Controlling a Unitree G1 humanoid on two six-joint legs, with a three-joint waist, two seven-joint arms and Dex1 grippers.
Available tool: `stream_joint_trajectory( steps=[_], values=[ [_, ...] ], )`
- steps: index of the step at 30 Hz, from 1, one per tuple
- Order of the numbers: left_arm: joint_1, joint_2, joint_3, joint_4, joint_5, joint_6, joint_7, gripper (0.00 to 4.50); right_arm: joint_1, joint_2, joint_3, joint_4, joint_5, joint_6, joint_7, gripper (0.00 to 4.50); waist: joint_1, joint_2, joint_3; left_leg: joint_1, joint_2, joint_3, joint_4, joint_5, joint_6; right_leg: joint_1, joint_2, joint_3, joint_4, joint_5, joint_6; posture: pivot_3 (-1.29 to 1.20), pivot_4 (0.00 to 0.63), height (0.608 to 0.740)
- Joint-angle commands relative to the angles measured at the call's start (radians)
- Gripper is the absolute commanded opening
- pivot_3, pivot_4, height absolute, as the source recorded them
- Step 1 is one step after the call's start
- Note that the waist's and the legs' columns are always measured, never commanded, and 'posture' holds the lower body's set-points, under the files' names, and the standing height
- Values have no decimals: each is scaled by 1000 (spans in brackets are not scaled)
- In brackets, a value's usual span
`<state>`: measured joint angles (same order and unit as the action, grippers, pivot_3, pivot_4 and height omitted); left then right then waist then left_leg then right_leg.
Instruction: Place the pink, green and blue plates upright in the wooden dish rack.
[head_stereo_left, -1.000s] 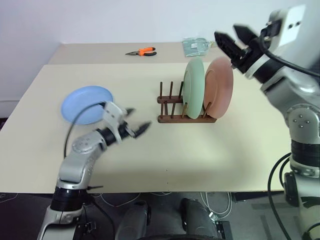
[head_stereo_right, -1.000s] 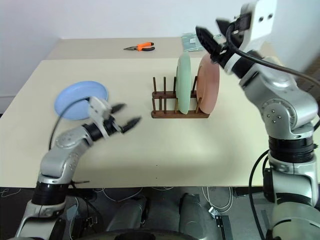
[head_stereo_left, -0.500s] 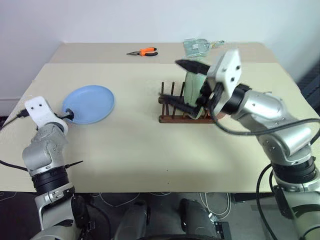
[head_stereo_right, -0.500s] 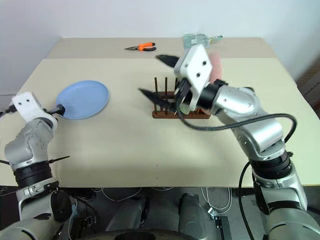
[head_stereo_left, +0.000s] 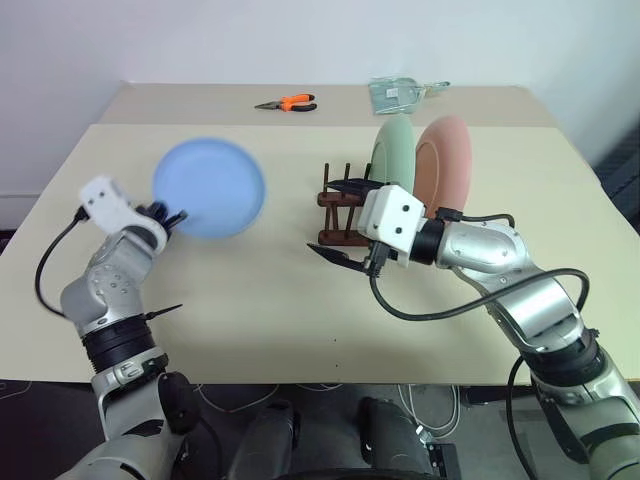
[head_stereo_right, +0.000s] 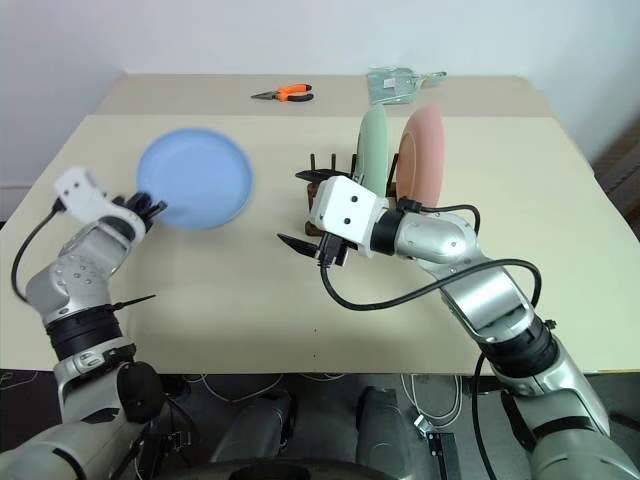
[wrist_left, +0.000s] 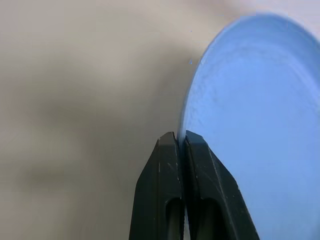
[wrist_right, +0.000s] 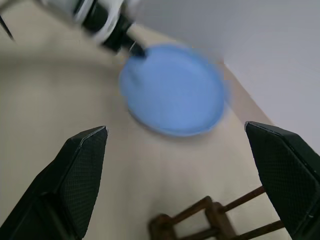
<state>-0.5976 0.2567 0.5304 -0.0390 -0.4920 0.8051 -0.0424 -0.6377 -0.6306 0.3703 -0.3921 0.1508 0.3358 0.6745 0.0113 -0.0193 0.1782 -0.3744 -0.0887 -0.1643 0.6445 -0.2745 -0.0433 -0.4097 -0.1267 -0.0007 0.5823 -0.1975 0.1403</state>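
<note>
- A second before, the blue plate (head_stereo_left: 209, 187) had lain flat on the table (head_stereo_left: 260, 300) with the left gripper (head_stereo_left: 172, 215) spread open beside it; now the gripper had clamped its near rim and raised it off the surface, tilted up toward the camera
- In the same span the right gripper (head_stereo_left: 345, 222) had swung down from above the pink plate (head_stereo_left: 446, 163) to a spot low in front of the wooden dish rack (head_stereo_left: 345, 212)
- That left the last plate in hand, while the green plate (head_stereo_left: 393, 155) and the pink one already stood upright side by side in the right-hand slots of the rack, so I judged the task about two thirds done
- The empty pegs at the rack's left end looked like the free place for the blue plate
- The left arm was bent at the table's left edge, its forearm reaching forward and its fingers (wrist_left: 170, 170) pinched tight on the plate's edge, as the left wrist view showed
- The right arm stretched across from the right, elbow out, its gripper pointing left toward the blue plate
- The right fingers (wrist_right: 80, 170) stood wide apart and held nothing, with the blue plate showing between them well beyond
- The orange pliers (head_stereo_left: 284, 103) and a clear packet (head_stereo_left: 398, 92) lay at the far edge, well apart from the work
</note>
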Motion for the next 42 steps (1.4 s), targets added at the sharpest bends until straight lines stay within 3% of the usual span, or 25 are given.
stream_joint_trajectory(
  steps=[1, 9, 12, 17, 19, 23, 24, 26, 30, 34, 37, 42],
  values=[
    [-53, -1, -81, -177, -66, 1, -40, 19, -88, 33, 50, 75, -147, -130, 8, 4500, -2, 0, 0, 0, 0, 0, 0, 0, 0, 0, 0, 0, 0, 0, 0, 0, 150, 740],
    [-108, 13, -123, -348, -202, 144, -4, 19, -230, 104, 136, 379, -468, -398, -76, 4500, -26, 0, 0, 1, 0, 0, -2, 2, -3, -1, 1, 0, 1, 0, 0, 0, 150, 740],
    [-109, 18, -119, -376, -237, 168, 9, 0, -256, 120, 130, 449, -533, -448, -92, 3606, -25, 0, 0, 1, 0, -1, -2, 4, -7, -1, 1, 1, 1, 0, -1, 0, 150, 740],
    [-90, 14, -103, -371, -270, 158, 19, 0, -243, 129, 108, 468, -564, -495, -86, 1108, -25, 0, 0, 1, 0, -1, -3, 5, -7, -1, 1, 1, 1, 0, -1, 0, 150, 740],
    [-98, -12, -57, -354, -294, 104, 33, 643, -231, 133, 95, 453, -563, -514, -89, 43, -24, 0, 0, 1, 0, -1, -3, 5, -7, -1, 1, 1, 1, 0, -1, 0, 150, 740],
    [-147, -31, 79, -263, -298, -62, 116, 2452, -205, 166, 46, 413, -523, -526, -112, 0, -24, -2, 1, 1, 0, -1, -3, 5, -8, -1, 1, 1, 1, 1, -1, 0, 150, 740],
    [-136, -3, 88, -238, -255, -120, 106, 2921, -199, 189, 18, 395, -486, -513, -117, 0, -25, -2, 1, 1, 1, -1, -3, 5, -9, -1, 2, 1, 0, 1, -2, 0, 150, 740],
    [-82, 78, 57, -190, -136, -213, 68, 2921, -185, 245, -47, 342, -373, -455, -108, 0, -30, -2, 1, 2, 1, -1, -5, 6, -9, -2, 2, 2, 1, 1, -2, 0, 150, 740],
    [117, 195, -98, -177, -3, -334, -128, 2921, -167, 415, -237, 125, 74, -84, -93, 0, -26, -1, 0, 5, 3, 1, -15, 8, -12, -5, 5, 7, 0, 2, -4, 0, 150, 740],
    [327, 232, -324, -251, 73, -384, -319, 2921, -172, 572, -453, -12, 593, 320, -321, 0, -13, -3, -1, 2, 3, -3, -14, 5, -8, -5, 6, 7, -1, 3, -6, 0, 150, 740],
    [426, 245, -456, -292, 109, -420, -429, 2921, -164, 633, -532, -11, 772, 451, -494, 0, -13, -2, -1, 2, 4, -2, -15, 5, -8, -6, 7, 10, -1, 3, -11, 0, 150, 740],
    [489, 235, -547, -347, 107, -395, -495, 2921, -139, 678, -578, 20, 877, 520, -687, 0, -28, 1, -1, 2, 6, 0, -17, 6, -8, -14, 11, 13, 3, 3, -12, 0, 150, 740]
  ],
)
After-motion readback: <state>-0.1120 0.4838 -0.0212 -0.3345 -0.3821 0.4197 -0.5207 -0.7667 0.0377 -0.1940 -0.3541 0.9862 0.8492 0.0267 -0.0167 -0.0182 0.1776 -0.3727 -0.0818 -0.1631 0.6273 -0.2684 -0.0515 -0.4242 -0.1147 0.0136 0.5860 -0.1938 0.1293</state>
